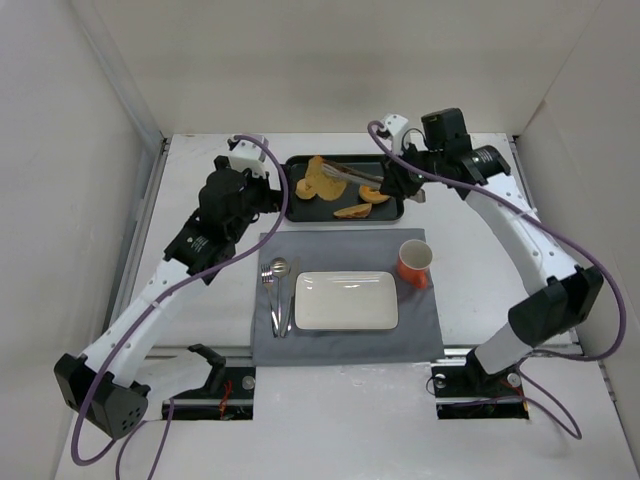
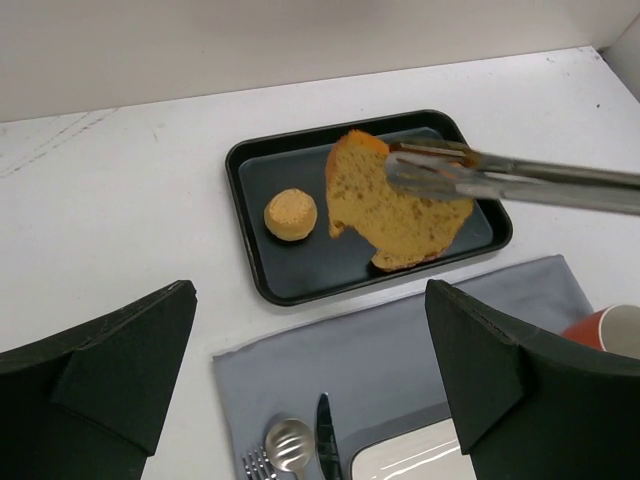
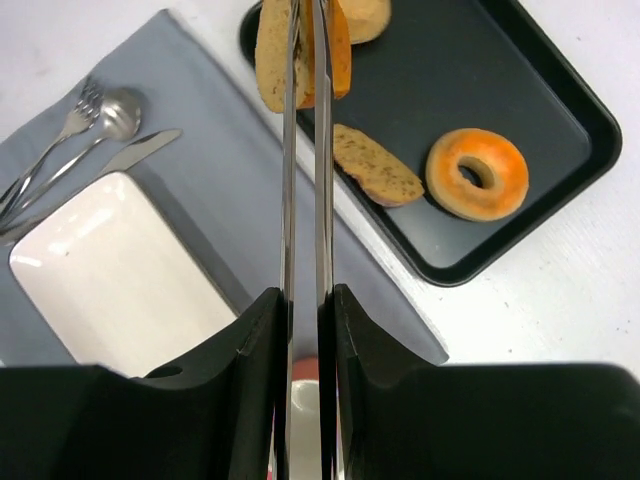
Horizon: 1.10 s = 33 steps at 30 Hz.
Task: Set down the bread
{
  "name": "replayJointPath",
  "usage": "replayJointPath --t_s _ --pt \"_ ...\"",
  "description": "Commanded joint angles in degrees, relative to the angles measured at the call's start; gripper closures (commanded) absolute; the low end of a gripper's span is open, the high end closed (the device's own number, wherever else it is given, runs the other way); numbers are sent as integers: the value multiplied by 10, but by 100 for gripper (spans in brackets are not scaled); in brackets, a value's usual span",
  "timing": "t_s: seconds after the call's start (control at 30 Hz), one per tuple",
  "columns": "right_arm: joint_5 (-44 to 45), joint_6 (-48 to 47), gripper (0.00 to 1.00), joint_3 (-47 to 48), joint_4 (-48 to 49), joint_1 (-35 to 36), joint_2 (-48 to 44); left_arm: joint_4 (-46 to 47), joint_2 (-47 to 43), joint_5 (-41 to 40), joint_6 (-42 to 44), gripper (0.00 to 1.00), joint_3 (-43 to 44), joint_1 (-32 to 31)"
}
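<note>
My right gripper is shut on the handles of metal tongs, also seen in the right wrist view. The tongs pinch the larger toasted bread slice and hold it on edge over the black tray. The slice also shows in the top view and the left wrist view. The narrower half-slice lies flat in the tray near its front edge. My left gripper is open and empty, left of the tray, above the grey placemat's back left corner.
A glazed donut and a small round bun lie in the tray. On the grey placemat sit a white rectangular plate, cutlery to its left and an orange cup at its back right. White walls enclose the table.
</note>
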Motion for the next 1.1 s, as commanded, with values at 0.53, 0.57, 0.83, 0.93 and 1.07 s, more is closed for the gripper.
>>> replayJointPath --t_s 0.53,0.57,0.83,0.93,1.07 --pt "-40 -223 78 -210 -176 122 -175 36 -23 -29 10 3 3 0" --pt "-27 -229 78 -220 -176 140 -175 36 -23 -29 10 3 3 0" --pt "15 -241 78 -272 -152 159 -163 36 -23 -29 10 3 3 0" --pt "59 -236 78 -291 -121 159 -163 36 -23 -29 10 3 3 0" --pt "83 -229 70 -306 -101 159 -173 36 -23 -29 10 3 3 0"
